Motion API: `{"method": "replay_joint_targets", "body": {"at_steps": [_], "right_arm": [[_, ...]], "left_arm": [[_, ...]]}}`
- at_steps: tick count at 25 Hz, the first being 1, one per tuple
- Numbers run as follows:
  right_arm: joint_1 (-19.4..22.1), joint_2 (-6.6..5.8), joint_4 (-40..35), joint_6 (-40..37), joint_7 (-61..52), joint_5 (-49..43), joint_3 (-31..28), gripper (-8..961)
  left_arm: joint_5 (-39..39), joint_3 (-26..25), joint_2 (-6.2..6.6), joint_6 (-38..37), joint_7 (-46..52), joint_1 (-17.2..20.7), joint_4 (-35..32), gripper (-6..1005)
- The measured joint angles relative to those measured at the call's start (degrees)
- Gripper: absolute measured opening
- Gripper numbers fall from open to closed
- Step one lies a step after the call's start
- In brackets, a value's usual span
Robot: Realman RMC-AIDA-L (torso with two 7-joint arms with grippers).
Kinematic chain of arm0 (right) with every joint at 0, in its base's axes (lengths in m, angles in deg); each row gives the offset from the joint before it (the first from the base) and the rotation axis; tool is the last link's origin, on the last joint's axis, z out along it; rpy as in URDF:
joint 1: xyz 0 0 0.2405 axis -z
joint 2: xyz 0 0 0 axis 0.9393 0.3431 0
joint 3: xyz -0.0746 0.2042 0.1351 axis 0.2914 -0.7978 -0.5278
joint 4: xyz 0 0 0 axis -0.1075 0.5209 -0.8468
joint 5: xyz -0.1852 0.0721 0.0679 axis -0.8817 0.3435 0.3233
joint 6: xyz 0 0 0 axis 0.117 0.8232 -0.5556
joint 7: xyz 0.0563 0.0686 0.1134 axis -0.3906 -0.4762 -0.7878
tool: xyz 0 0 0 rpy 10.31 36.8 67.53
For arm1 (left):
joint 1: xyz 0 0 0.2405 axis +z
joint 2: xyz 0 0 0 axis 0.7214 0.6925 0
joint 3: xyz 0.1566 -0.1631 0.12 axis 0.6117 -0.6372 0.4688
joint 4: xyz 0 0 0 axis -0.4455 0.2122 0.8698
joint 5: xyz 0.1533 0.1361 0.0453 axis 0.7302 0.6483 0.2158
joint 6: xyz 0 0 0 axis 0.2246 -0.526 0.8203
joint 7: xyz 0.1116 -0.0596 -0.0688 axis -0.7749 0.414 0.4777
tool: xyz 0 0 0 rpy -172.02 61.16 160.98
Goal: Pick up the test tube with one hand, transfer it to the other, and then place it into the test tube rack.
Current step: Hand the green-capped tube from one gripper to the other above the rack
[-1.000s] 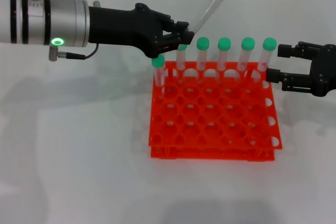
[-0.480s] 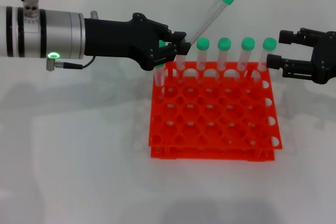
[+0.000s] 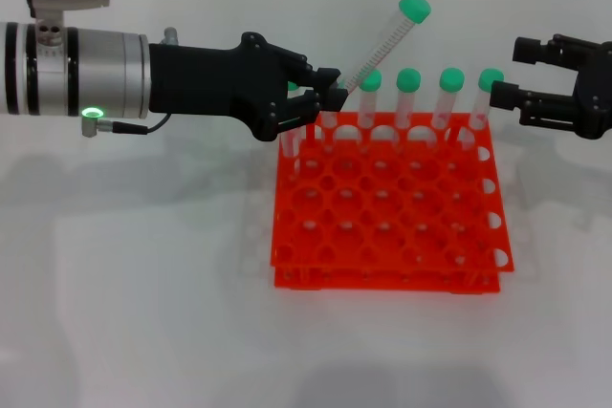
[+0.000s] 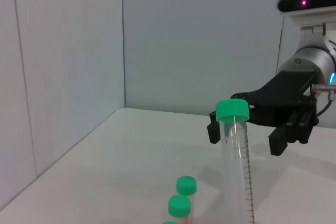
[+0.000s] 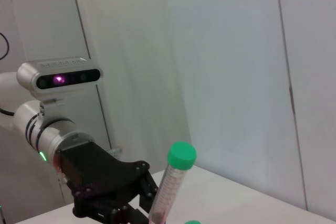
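since the earlier frame the right end effector rose toward frame right – open; left end effector grips the test tube – handover pending.

Bright, even light from overhead

The white surface is washed pale with soft, faint shadows beside the test tube rack and under the left arm; the wrist views are dimmer and grey-toned, with the near test tube slightly soft.
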Motion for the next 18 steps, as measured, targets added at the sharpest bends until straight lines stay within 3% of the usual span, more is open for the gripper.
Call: {"method": "replay_joint_targets", "body": {"at_steps": [18], "right_arm": [[-2.7,0.34,-0.1,-2.1,-0.5,2.2,1.0,767]], "left_arm": [[-0.1,0.2,-0.33,-0.3,-0.6,0.6,0.6,176]]}}
